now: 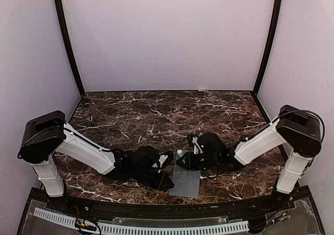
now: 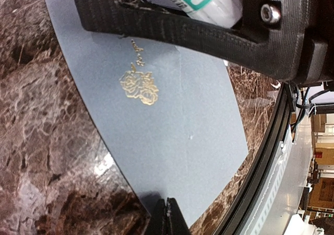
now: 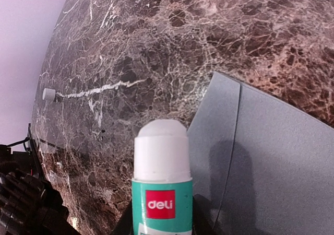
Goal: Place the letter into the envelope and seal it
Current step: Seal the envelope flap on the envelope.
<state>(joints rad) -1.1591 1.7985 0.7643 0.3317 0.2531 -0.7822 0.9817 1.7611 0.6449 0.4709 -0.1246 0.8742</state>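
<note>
Gripper of the right arm [image 1: 183,157] is clamped around a green and white plastic glue stick [image 3: 162,188], whose uncapped white tip is held close to the far edge of the flat grey-blue paper envelope [image 2: 172,136]. The envelope is laid flat on the dark brown marble surface [image 3: 156,47], and a small gold rose [image 2: 139,86] is printed on it. The left gripper [image 2: 168,216] is pressed together at the envelope's edge. A small white round object [image 3: 48,94] is seen well apart from the envelope.
</note>
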